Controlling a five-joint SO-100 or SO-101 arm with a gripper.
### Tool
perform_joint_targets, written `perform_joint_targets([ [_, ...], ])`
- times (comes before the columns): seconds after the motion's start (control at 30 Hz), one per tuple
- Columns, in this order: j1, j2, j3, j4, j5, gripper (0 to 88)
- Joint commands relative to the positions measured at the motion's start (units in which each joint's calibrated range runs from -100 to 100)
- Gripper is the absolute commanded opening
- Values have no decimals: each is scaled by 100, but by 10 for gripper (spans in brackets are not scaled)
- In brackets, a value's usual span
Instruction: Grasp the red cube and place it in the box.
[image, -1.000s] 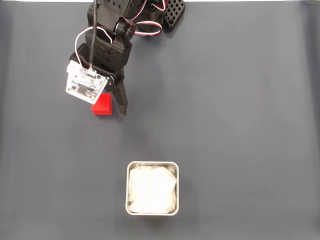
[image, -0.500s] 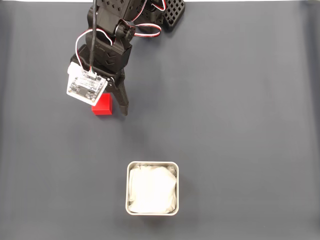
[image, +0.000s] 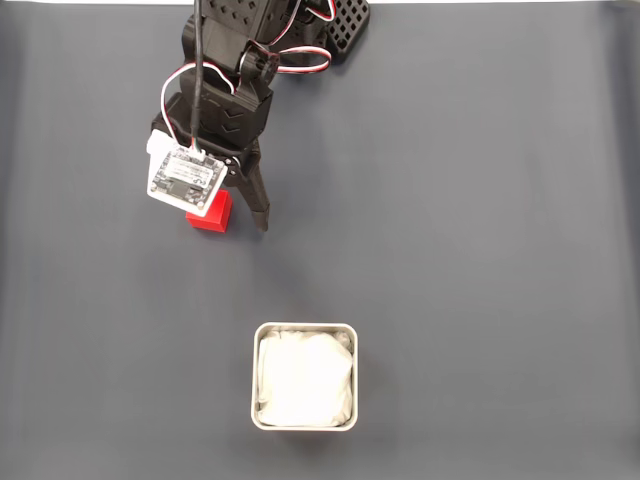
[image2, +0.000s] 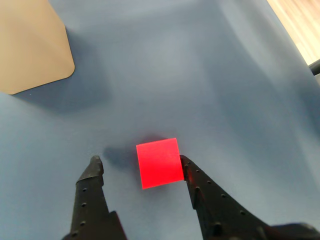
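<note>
In the wrist view the claw (image2: 141, 164) stands open around the red cube (image2: 158, 162): the left finger (image2: 94, 172) sits apart from it, while the right finger (image2: 192, 175) seems to touch its side. The cube rests on the dark mat (image: 480, 220), well apart from the box (image: 304, 376) nearer the fixed view's bottom edge. This looks like the grasping step; next, close squarely, then lift.

bare mat (image: 450, 200) around box (image: 304, 332)

cube (image2: 158, 162) between fingers (image2: 197, 186) — box (image: 304, 376) well apart
</note>
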Motion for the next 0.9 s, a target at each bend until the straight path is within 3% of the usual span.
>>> perform_joint_targets([
  [0.0,-89,-258,-11,54,-59,351],
  [0.3,-103,-276,17,54,-59,325],
  [0.5,-103,-276,17,54,-24,191],
  [0.87,-103,-224,-11,45,-24,43],
])
